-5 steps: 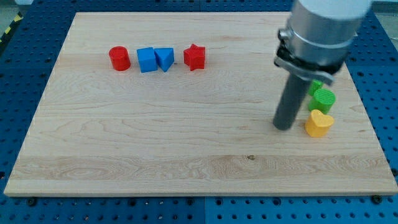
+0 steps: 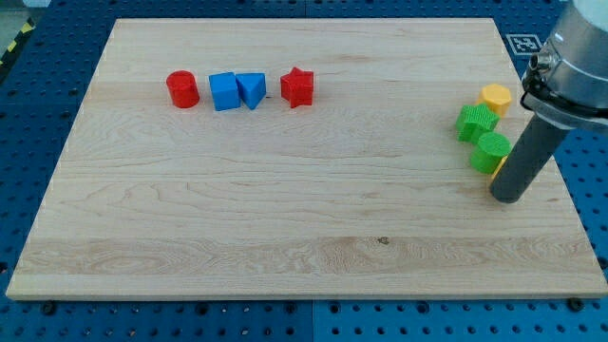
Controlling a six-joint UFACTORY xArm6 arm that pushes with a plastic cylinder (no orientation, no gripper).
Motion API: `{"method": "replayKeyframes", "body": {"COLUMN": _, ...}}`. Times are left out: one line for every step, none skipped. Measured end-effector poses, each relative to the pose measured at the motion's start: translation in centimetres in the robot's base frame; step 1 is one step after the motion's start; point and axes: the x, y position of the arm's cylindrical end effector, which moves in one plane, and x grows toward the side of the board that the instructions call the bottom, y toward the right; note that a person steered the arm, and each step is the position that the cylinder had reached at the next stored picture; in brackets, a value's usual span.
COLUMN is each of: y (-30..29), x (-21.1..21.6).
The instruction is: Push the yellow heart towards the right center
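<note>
Heart block, yellow [image 2: 498, 169]: almost wholly hidden behind the dark rod, with only a thin yellow sliver showing along the rod's left edge. Its outline, the direction its point faces and its long axis cannot be determined. The sliver lies in the right-centre part of the wooden board [image 2: 285, 218], near the right edge, touching or just beside the green cylinder [image 2: 490, 150] at that cylinder's 4 o'clock.

My tip [image 2: 507, 198] rests on the board at 5 o'clock from the sliver and 5 o'clock from the green cylinder, with the rod rising toward 1 o'clock into the grey arm housing at the view's top right. The arm carries no claw, only the plain rod, so there is nothing to report as apart or together.

A second green block [image 2: 475, 123], ridged and of unclear shape, sits at 11 o'clock from the green cylinder, touching or nearly so. A yellow block [image 2: 496, 97], rounded or hexagonal, stands just beside it at 1 o'clock.

Well apart, toward 10 o'clock across the board, a row runs left to right: red cylinder [image 2: 182, 89], blue cube [image 2: 224, 92], blue wedge [image 2: 252, 89] touching the cube, and red star [image 2: 297, 87].
</note>
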Motion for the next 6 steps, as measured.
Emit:
{"method": "replayKeyframes", "body": {"y": 0.7, "x": -1.2}}
{"method": "replayKeyframes", "body": {"y": 0.7, "x": -2.0}}
{"method": "replayKeyframes", "body": {"y": 0.7, "x": -2.3}}
{"method": "replayKeyframes", "body": {"y": 0.5, "x": -2.2}}
{"method": "replayKeyframes", "body": {"y": 0.4, "x": -1.9}}
{"method": "replayKeyframes", "body": {"y": 2.2, "x": 0.9}}
